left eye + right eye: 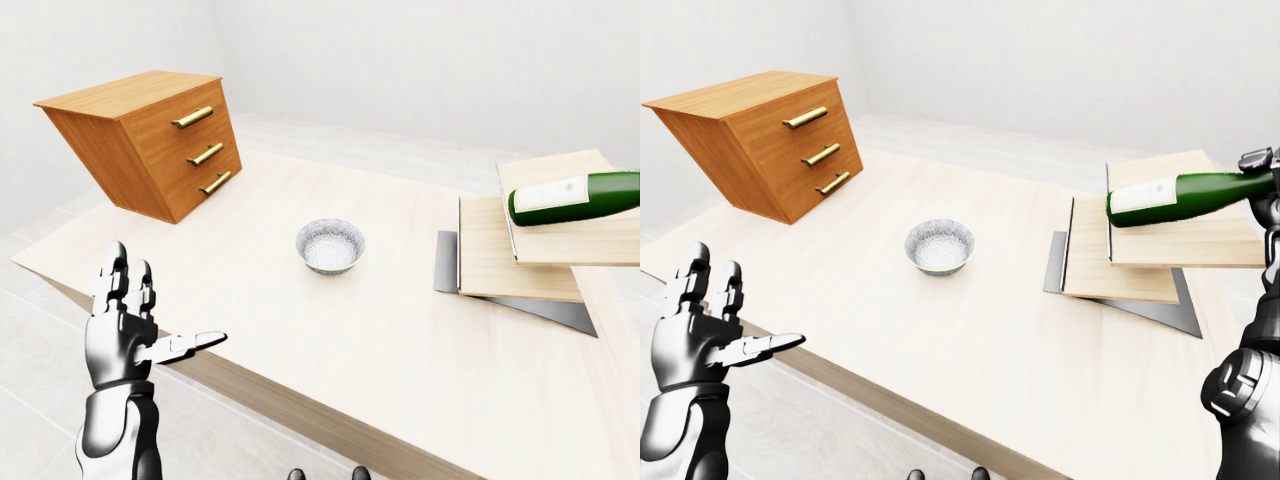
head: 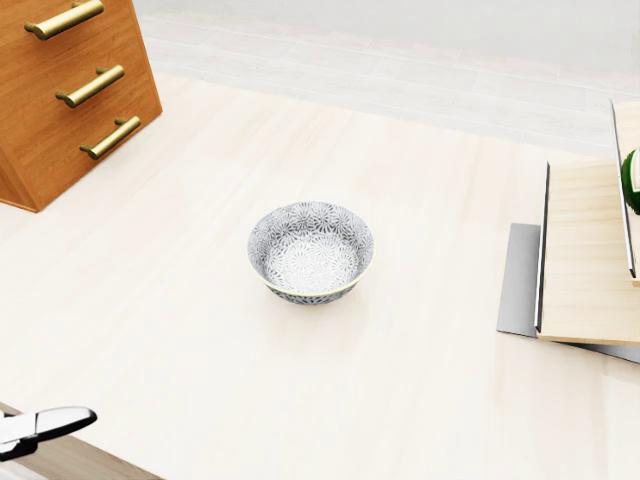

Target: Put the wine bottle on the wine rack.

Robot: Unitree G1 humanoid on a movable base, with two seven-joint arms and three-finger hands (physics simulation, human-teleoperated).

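The green wine bottle (image 1: 1180, 197) with a white label lies level in the air, just above the top wooden step of the wine rack (image 1: 1120, 265), at the right of the right-eye view. My right hand (image 1: 1262, 175) is closed round its neck at the right edge of that view. The rack is a stack of stepped light-wood boards on a grey base. Only a sliver of the bottle (image 2: 632, 182) shows in the head view. My left hand (image 1: 165, 300) is open and empty, fingers up, by the table's near edge at lower left.
A patterned grey bowl (image 2: 310, 252) stands mid-table, left of the rack. A brown three-drawer cabinet (image 1: 150, 140) with brass handles sits at the table's upper left. The light-wood table (image 1: 300, 340) spans all views.
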